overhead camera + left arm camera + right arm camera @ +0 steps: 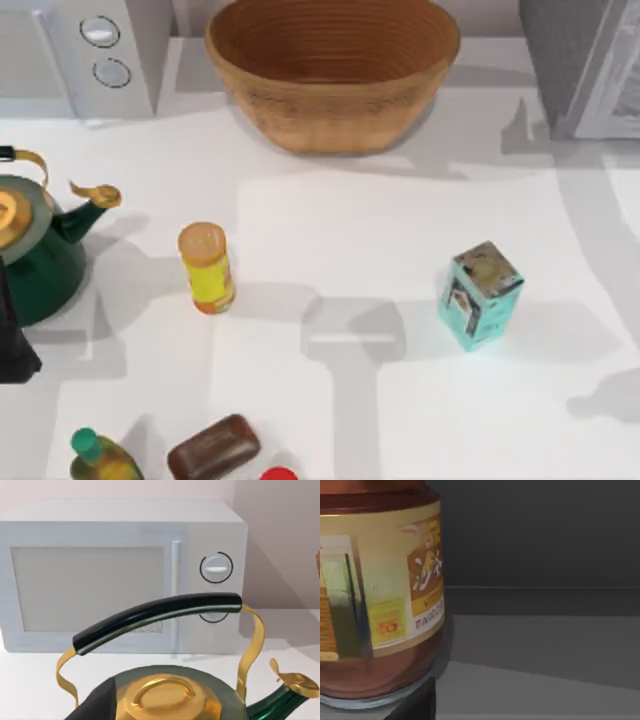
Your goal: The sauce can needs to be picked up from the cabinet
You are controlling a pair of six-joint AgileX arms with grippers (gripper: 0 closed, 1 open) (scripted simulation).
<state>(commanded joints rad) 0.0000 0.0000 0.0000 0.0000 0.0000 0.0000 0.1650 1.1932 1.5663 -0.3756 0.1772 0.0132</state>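
Right wrist view: the sauce can (380, 595) stands close to the camera on a grey shelf (545, 650) with a dark wall behind (whether the right hand is open or closed cannot be told). On the desk (330, 400) sit a green kettle (35, 250) at the left edge, a microwave (90, 50) at the back left corner, a wicker basket (335, 70) at the back edge, a yellow canister (207, 267) and a teal carton (480, 295).

Overhead table (400, 420) view; wrist cameras close on kettle (170, 695) (shared overhead), can (375, 595).
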